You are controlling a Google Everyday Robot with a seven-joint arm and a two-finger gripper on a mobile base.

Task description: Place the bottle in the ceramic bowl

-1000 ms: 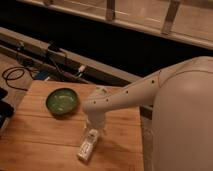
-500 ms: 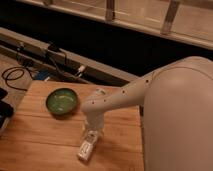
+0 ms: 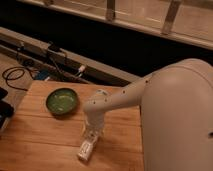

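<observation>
The bottle [image 3: 86, 150] lies on its side on the wooden table [image 3: 40, 140], slim and white, near the front edge. My gripper [image 3: 90, 135] hangs straight down over the bottle's far end, touching or nearly touching it. The ceramic bowl [image 3: 62, 101] is round and glossy green. It sits on the table up and to the left of the gripper, and nothing is in it.
My white arm [image 3: 170, 100] fills the right side of the view. Black cables [image 3: 15, 75] and a rail with small devices [image 3: 55, 50] lie on the floor behind the table. A dark object [image 3: 4, 107] sits at the table's left edge.
The arm has come down a little. The gripper stays over the bottle, and bottle and bowl have not moved.
</observation>
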